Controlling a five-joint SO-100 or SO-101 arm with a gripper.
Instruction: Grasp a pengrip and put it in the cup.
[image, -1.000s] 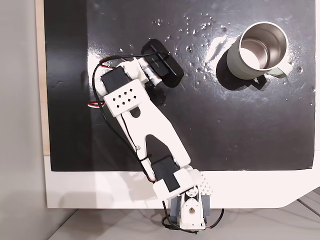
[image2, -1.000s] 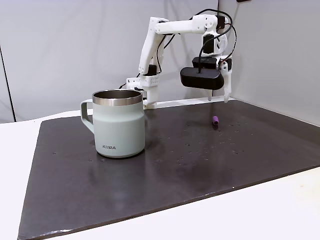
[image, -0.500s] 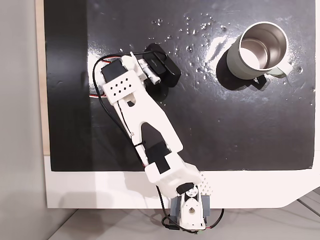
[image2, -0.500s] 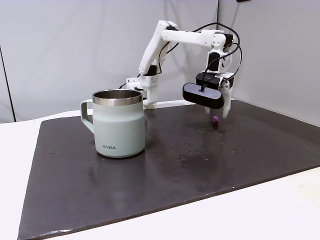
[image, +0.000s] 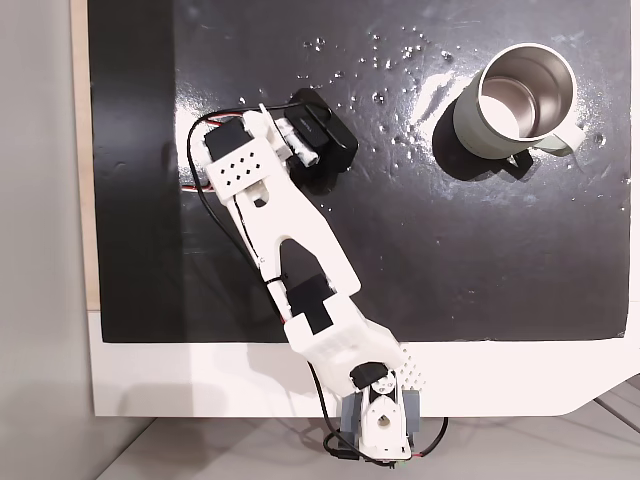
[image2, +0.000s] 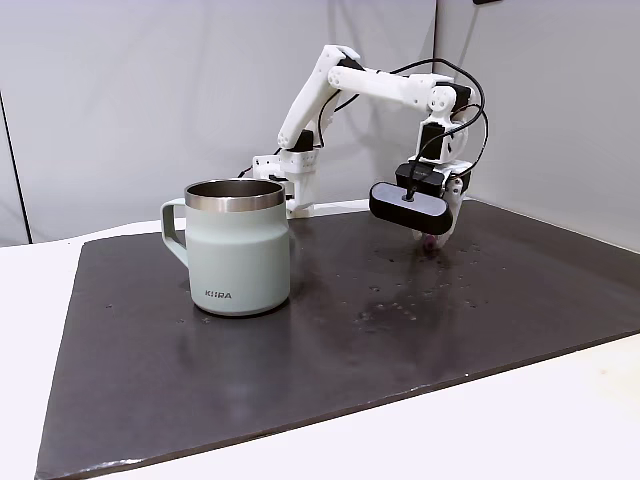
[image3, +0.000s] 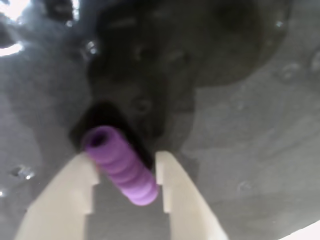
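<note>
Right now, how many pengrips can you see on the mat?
1. The pengrip lies on the dark mat between the open gripper fingers in the wrist view; others may hide beneath the arm.

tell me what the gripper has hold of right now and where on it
Nothing is clamped yet: the open gripper straddles the pengrip around its middle on the mat.
</note>
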